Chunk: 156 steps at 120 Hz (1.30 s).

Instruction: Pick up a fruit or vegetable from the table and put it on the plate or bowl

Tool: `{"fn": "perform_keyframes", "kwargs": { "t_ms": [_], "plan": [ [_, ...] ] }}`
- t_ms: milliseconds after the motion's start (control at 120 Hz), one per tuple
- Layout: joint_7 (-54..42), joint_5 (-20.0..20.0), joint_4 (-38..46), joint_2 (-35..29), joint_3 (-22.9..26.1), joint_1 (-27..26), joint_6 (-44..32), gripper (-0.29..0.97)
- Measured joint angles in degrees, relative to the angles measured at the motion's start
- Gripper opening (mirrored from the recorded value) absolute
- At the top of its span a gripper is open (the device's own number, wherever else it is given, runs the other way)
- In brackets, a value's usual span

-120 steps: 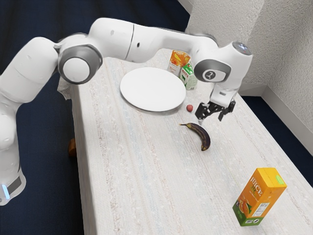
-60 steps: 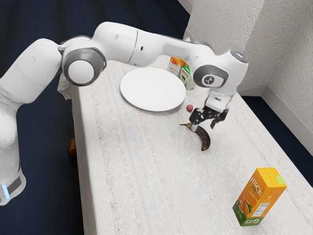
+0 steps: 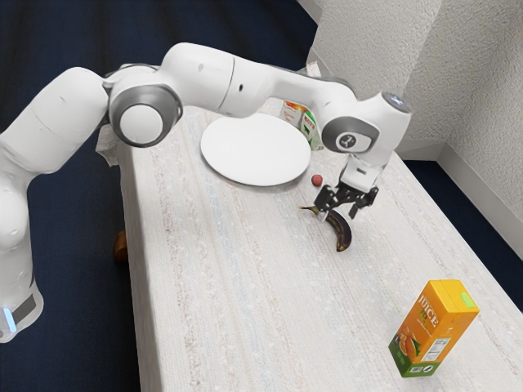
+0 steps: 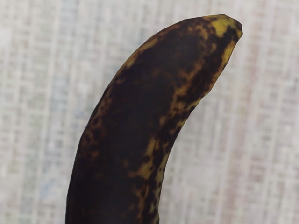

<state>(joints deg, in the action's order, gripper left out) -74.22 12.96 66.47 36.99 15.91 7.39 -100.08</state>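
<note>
An overripe, almost black banana (image 3: 341,233) lies on the pale table (image 3: 245,286), a little right of centre in the exterior view. My gripper (image 3: 338,214) hangs right over its stem half, fingers open and straddling it close to the table. The wrist view looks straight down on the dark banana (image 4: 149,135) with yellow flecks, just under the hand. A white plate (image 3: 255,149) lies farther back, up and to the exterior view's left of the banana. A small red fruit (image 3: 316,180) rests between plate and gripper.
Two cartons (image 3: 304,121) stand behind the plate near the wall. An orange juice carton (image 3: 431,329) stands near the front right corner. The table's edges drop off at the exterior view's left and right.
My hand has moved down and toward the exterior view's left, from beside the banana's stem to directly over it. The banana, plate and cartons have stayed in place.
</note>
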Motion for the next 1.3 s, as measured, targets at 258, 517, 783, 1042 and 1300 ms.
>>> {"fn": "perform_keyframes", "kwargs": {
  "t_ms": [258, 517, 783, 1042, 1300],
  "plan": [
    [-0.4, 0.0, -0.1, 1.5, 0.0, 0.0, -2.2, 0.68],
    [-0.6, 0.0, -0.1, 2.5, 0.0, -0.1, -3.2, 0.68],
    [-0.4, -0.1, 0.0, 2.5, 0.0, -0.1, -5.3, 0.39],
    [0.0, -0.2, 0.0, 2.4, 0.1, -0.1, -6.7, 0.15],
    [0.3, -0.3, -0.4, 0.8, 0.6, -0.2, -6.5, 0.17]
  ]
}}
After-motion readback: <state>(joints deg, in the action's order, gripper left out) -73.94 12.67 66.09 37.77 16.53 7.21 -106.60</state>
